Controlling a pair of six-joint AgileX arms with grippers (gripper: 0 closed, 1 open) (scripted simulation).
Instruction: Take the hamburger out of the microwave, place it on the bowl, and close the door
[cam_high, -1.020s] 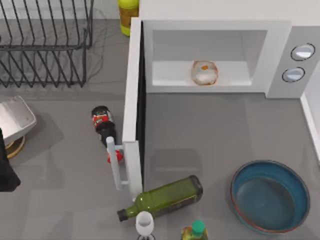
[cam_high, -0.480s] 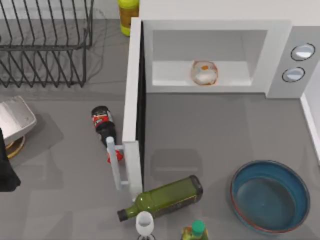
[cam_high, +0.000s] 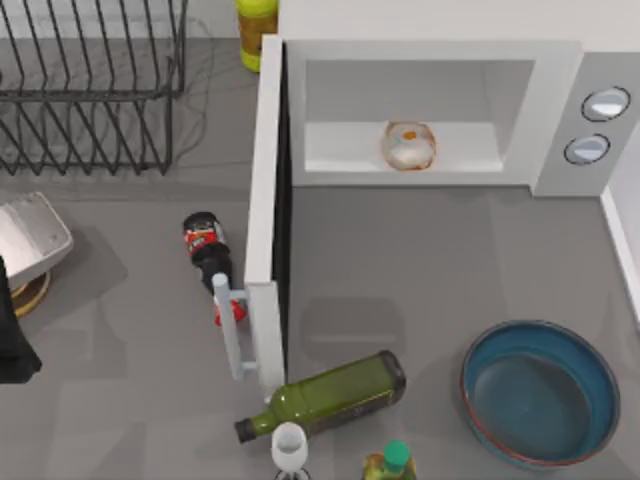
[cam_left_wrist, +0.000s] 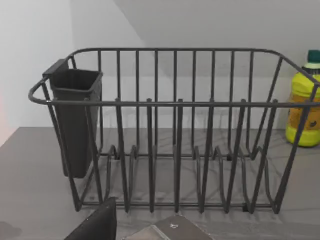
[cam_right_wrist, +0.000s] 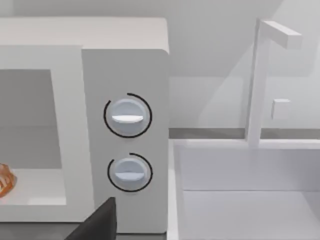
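- The small pale hamburger (cam_high: 408, 146) with orange-brown edges sits on the floor of the large white boxy microwave (cam_high: 560, 110); an edge of it shows in the right wrist view (cam_right_wrist: 5, 181);
- the flat white door (cam_high: 266, 220) stands swung wide open, its pale bar handle (cam_high: 231, 328) just beside a lying dark green glass bottle (cam_high: 330, 394);
- the wide blue bowl (cam_high: 540, 392) with a brownish rim lies empty, well apart from the hamburger;
- the left arm (cam_high: 12, 330) is at the table's left edge; whether either gripper is wide or narrow cannot be told.

Rendered kitchen: grey table (cam_high: 420, 260) w/ microwave (cam_high: 560, 110), wire dish rack (cam_left_wrist: 175, 130), olive oil bottle (cam_high: 335, 395), sink (cam_right_wrist: 240, 200) w/ tap.
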